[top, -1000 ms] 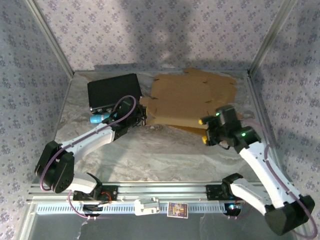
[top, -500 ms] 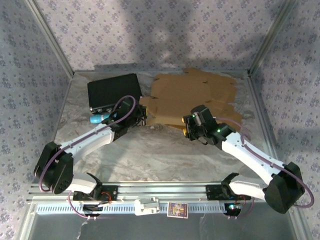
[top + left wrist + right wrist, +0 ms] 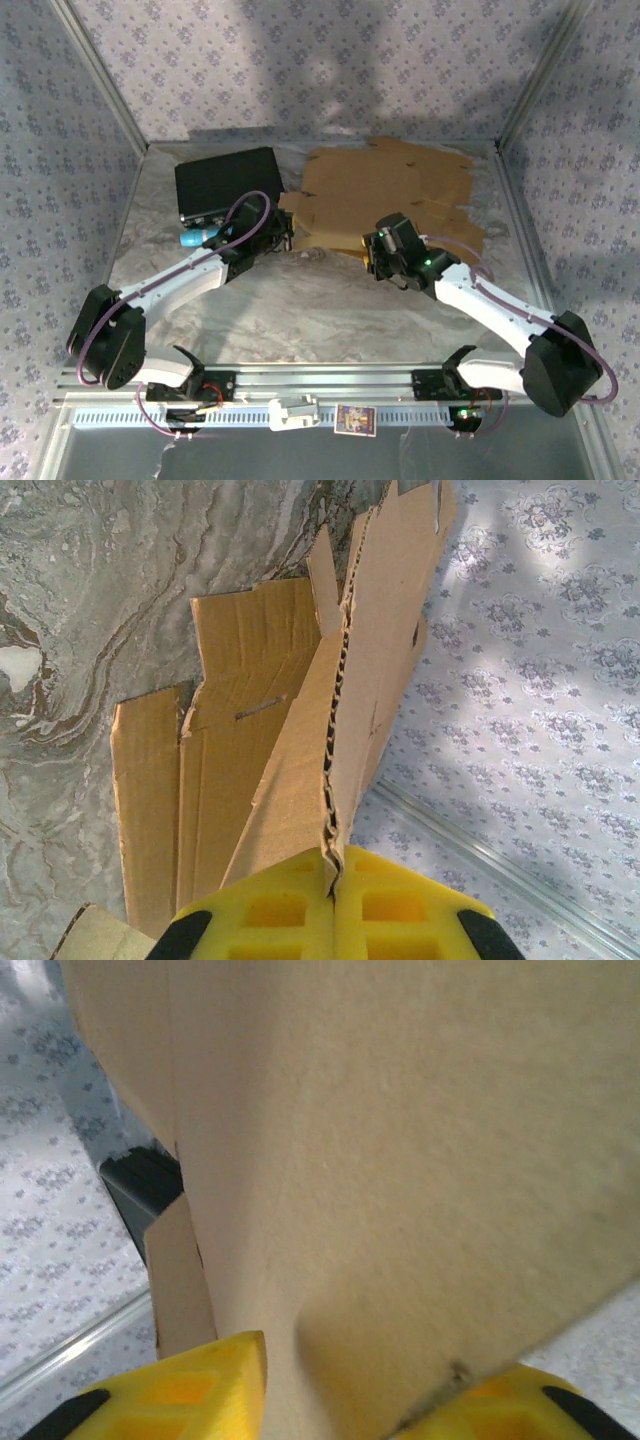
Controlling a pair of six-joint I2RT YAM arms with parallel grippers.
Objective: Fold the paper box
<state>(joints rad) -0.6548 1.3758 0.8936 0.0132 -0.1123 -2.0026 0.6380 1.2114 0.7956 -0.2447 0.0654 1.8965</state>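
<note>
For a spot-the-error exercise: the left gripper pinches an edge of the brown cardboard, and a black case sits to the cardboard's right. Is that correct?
No. The black case sits to the left of the cardboard, not its right, as the top external view shows. The left gripper does pinch an edge of the cardboard.

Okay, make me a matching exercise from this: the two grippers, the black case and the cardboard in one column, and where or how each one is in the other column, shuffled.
Things:
1. left gripper
2. right gripper
3. black case
4. cardboard sheet

Places or states:
A. on the far left part of the table
B. brown, spread across the far middle and right
C. shut on the sheet's left edge
D. at the sheet's near edge, with the sheet between its fingers

Pairs: 1-C, 2-D, 3-A, 4-B
</note>
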